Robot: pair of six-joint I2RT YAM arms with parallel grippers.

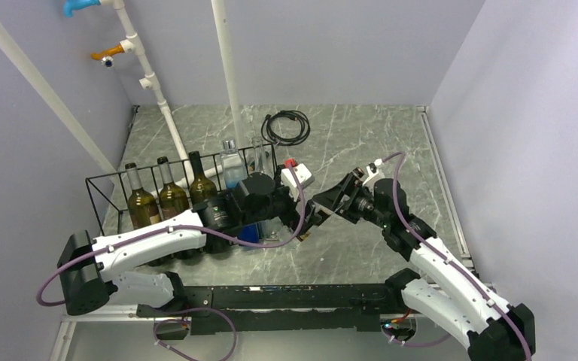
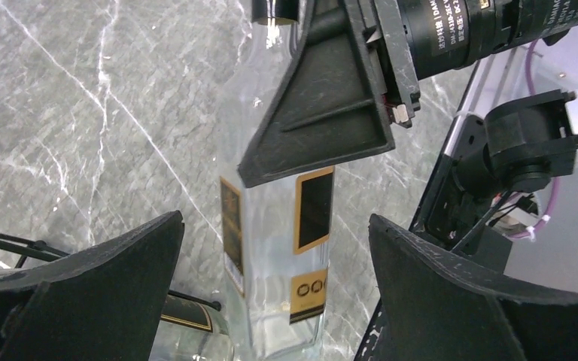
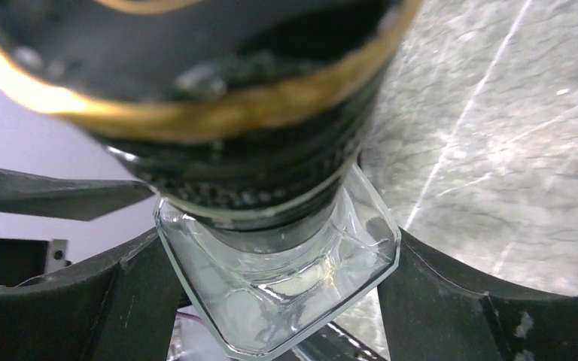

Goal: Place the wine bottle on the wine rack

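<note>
The right gripper [image 3: 278,248] is pinching the wine bottle [image 2: 282,271] high up. Its fingers [image 3: 489,308] press on opposite sides of the square clear-glass shoulder, just below the black cap with its gold band. The left gripper [image 2: 277,222] is spread wide. Its fingers [image 2: 98,293] stand on either side of the bottle's lower body, with a gap on each side and no contact showing. The body carries black labels edged in gold.

The bottle lies just off the right-hand front corner of the wine rack [image 1: 98,197], outside the frame. Whether it rests on the surface or is held clear of it I cannot tell. In the top view both wrists cover most of it.

The rack is a low black wire frame. Three dark bottles [image 1: 169,197] lie side by side in its left half, necks pointing away from the arms. Clear bottles [image 1: 233,169] are in it nearer its right end.

The table [image 1: 361,143] is grey marble with pale veins. Behind the rack's right end a black cable [image 1: 286,126] is coiled on it. White pipes [image 1: 226,68] rise behind the rack. Just beyond the rack's right end is a small white block with a red top [image 1: 297,174], part of the left arm's wrist. Plain pale walls [image 1: 331,45] close in the table on three sides.
</note>
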